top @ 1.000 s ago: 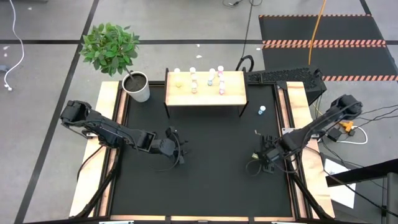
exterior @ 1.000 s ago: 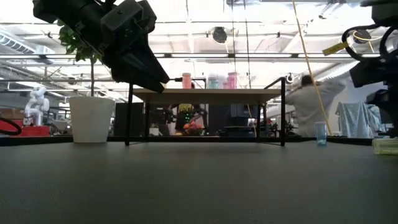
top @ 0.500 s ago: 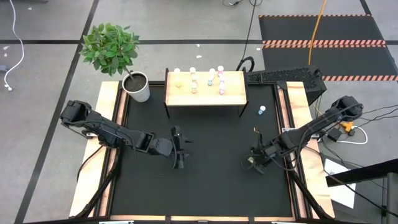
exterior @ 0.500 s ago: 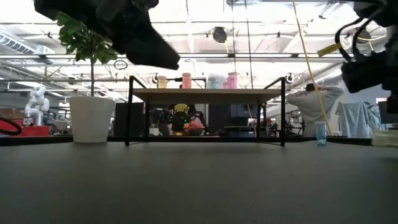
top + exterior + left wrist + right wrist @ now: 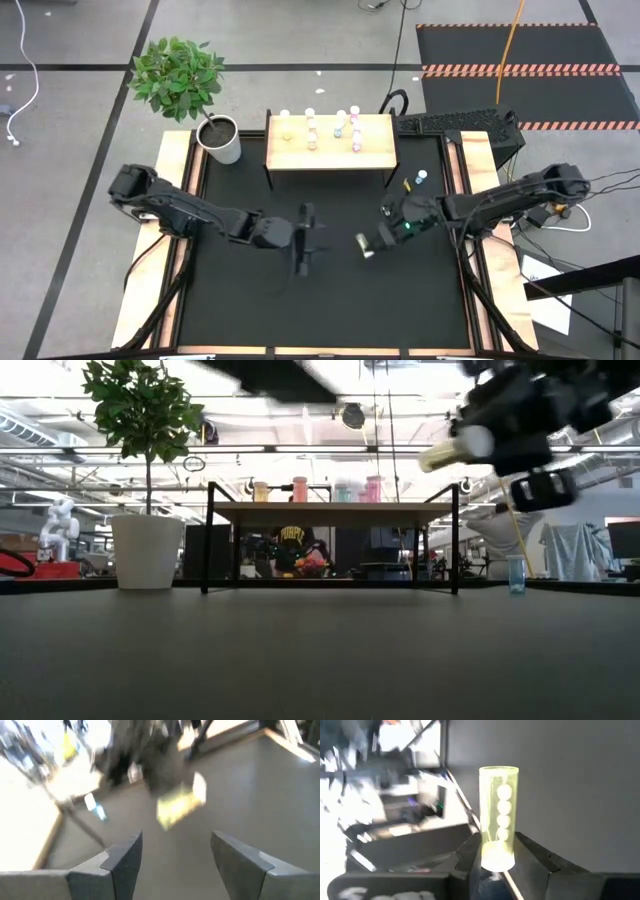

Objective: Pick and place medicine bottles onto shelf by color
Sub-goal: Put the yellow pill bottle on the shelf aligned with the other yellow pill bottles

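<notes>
One yellow bottle [image 5: 498, 815] is now clamped between my right gripper [image 5: 385, 236] jaws, its body poking out past the tips, and I've swung it to mid-table. My left gripper [image 5: 306, 240] has slid in to face it, jaws apart and empty, the bottle just ahead of them. It looks like a handover toward the shelf [image 5: 330, 142]; a blue bottle [image 5: 421, 177] waits beyond my right jaws.

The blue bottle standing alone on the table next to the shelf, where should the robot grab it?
Probably around the middle of its body, below the white cap. The blue bottle stands upright, clear of the shelf, so fingers could come down over it or in from the open table side.
</notes>
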Controlling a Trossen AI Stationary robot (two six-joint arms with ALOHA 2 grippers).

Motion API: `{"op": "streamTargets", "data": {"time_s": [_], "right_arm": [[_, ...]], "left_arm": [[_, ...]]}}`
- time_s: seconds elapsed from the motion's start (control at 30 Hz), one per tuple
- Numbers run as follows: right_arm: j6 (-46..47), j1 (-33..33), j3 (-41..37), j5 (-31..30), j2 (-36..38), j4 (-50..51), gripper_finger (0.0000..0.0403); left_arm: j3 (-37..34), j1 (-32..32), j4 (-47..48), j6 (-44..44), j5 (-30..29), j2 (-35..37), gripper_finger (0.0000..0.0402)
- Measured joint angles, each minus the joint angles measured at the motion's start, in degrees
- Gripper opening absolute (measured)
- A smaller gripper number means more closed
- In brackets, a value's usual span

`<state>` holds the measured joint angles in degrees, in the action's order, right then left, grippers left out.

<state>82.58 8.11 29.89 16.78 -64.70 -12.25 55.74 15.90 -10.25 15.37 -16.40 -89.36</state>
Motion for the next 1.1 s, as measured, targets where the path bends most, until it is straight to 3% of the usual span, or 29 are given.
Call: {"op": "streamTargets", "data": {"time_s": [0.27, 0.43, 0.67, 0.93, 1.1], "right_arm": [[7.28, -5.52, 0.11, 7.53, -3.50, -11.31, 0.0095], [9.26, -5.41, 0.04, 8.77, -3.69, -15.10, 0.0095], [9.77, -5.41, 0.00, 8.54, -3.63, -17.12, 0.0095], [10.19, -5.41, -0.02, 8.81, -3.63, -17.71, 0.0095], [6.99, -5.52, -0.07, 8.85, -3.63, -17.90, 0.0099]], "left_arm": [[19.52, -2.25, 14.33, 17.96, -2.14, -12.38, 0.0236], [25.22, -3.30, 19.36, 22.93, -2.28, -16.91, 0.0236], [26.30, -3.35, 19.40, 25.23, -1.70, -17.34, 0.0227], [26.25, -3.37, 20.09, 22.08, -1.75, -17.07, 0.0121], [26.21, -3.41, 20.27, 21.86, -1.65, -17.07, 0.0110]]}}
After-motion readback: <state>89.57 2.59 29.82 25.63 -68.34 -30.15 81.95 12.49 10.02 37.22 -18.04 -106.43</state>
